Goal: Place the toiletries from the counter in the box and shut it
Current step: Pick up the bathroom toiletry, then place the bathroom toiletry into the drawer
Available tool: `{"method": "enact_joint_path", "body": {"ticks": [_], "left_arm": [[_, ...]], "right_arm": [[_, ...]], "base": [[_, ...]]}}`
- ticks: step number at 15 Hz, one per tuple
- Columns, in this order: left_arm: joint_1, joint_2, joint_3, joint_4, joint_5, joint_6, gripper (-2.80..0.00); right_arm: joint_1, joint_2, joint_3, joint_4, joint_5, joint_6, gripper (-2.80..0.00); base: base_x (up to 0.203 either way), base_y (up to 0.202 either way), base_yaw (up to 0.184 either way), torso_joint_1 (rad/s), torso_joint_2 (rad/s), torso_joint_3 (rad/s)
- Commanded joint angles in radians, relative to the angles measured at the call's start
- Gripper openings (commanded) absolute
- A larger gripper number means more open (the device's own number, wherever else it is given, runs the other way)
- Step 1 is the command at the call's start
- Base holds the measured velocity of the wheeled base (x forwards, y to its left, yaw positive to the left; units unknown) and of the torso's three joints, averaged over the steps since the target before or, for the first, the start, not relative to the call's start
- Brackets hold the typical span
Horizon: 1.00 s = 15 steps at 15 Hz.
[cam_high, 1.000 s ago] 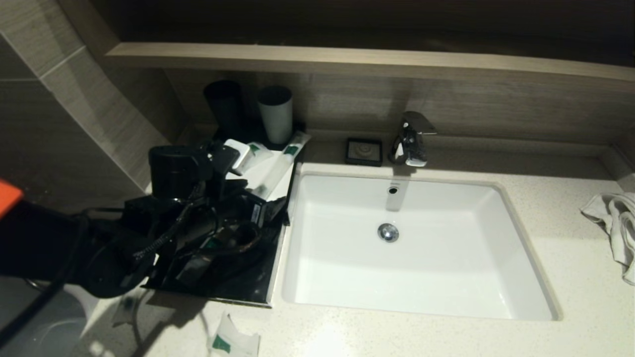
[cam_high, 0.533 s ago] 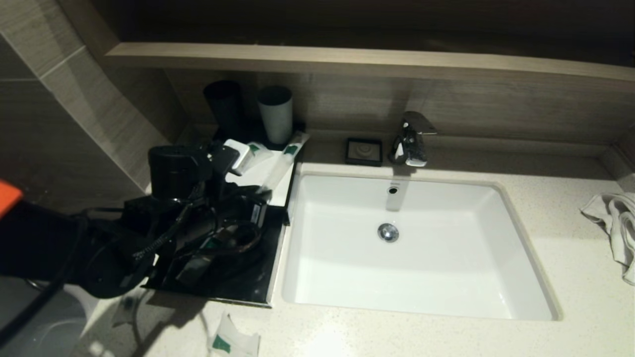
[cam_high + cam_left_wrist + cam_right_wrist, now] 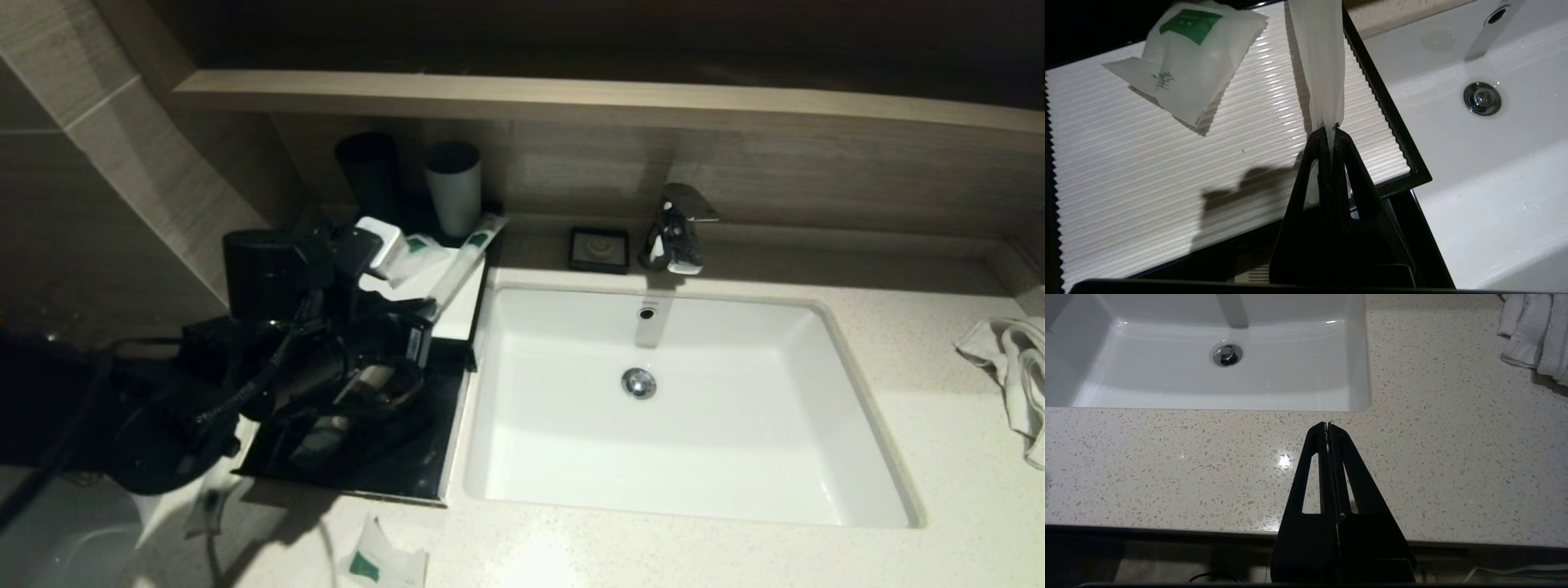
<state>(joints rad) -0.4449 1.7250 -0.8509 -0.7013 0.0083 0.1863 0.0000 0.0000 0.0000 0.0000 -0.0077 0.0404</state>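
Jaws of the left gripper point(image 3: 1332, 132) pinch the near end of a long slim tube packet point(image 3: 1319, 61) lying across the box's point(image 3: 1414, 173) ribbed white top panel, presumably to drop it into the open black drawer, while the right gripper point(image 3: 1327, 426) hangs closed and empty above the counter point(image 3: 1167, 473).

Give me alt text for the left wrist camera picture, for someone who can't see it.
The left gripper is shut on the end of a long slim translucent packet above the box's ribbed white top panel. A squarish sachet with a green label lies on that panel, and the white sink with its metal drain lies beside the box.
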Motion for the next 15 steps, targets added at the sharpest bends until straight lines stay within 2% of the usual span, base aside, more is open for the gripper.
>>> {"method": "enact_joint_path", "body": {"ticks": [1, 5, 10, 15], "left_arm": [[0.000, -0.069, 0.003, 0.003, 0.003, 0.001, -2.80], [0.002, -0.194, 0.029, 0.085, 0.012, -0.004, -2.80], [0.005, -0.371, 0.046, 0.338, 0.101, -0.020, -2.80], [0.007, -0.561, 0.125, 0.493, 0.164, -0.029, -2.80]], "right_arm": [[0.000, 0.002, 0.000, 0.000, 0.000, 0.001, -2.80], [0.000, 0.002, 0.000, 0.000, 0.000, 0.001, -2.80], [0.000, 0.002, 0.000, 0.000, 0.000, 0.001, -2.80], [0.000, 0.002, 0.000, 0.000, 0.000, 0.001, -2.80]], "base": [[0.000, 0.000, 0.000, 0.000, 0.00, 0.000], [0.000, 0.000, 0.000, 0.000, 0.00, 0.000], [0.000, 0.000, 0.000, 0.000, 0.00, 0.000], [0.000, 0.000, 0.000, 0.000, 0.00, 0.000]]}}
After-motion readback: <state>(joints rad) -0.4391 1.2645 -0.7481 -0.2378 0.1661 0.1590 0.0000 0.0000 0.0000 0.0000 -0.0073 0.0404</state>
